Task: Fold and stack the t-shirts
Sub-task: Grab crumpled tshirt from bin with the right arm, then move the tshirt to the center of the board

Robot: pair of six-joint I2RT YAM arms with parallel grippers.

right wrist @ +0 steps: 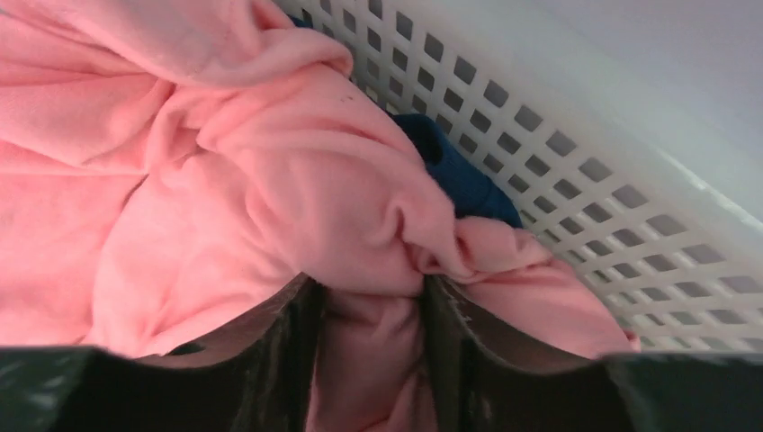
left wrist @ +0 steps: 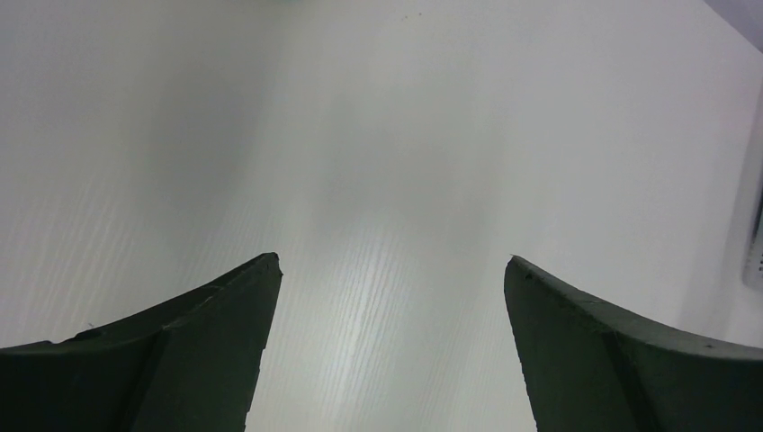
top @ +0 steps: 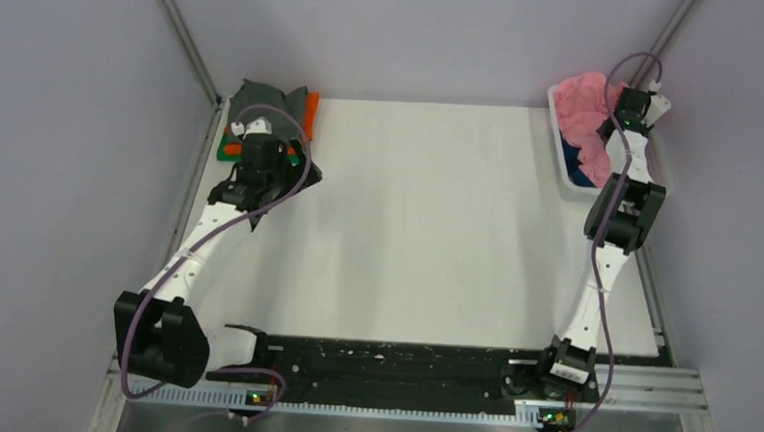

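A crumpled light pink t-shirt (top: 585, 106) fills the white lattice basket (top: 565, 163) at the far right, with a dark blue t-shirt (top: 586, 174) under it. My right gripper (top: 620, 110) is down in the basket, its jaws closing on a fold of the pink t-shirt (right wrist: 270, 180) in the right wrist view; the blue t-shirt (right wrist: 454, 175) shows beside it there. A stack of folded dark grey (top: 270, 99), orange (top: 311, 112) and green (top: 228, 147) t-shirts lies at the far left. My left gripper (top: 290, 180) hovers open beside the stack, over bare table (left wrist: 387, 180).
The basket's lattice wall (right wrist: 576, 180) is close to the right of my right gripper. Purple walls close in the table on the left, back and right. A black rail (top: 389, 362) runs along the near edge between the arm bases.
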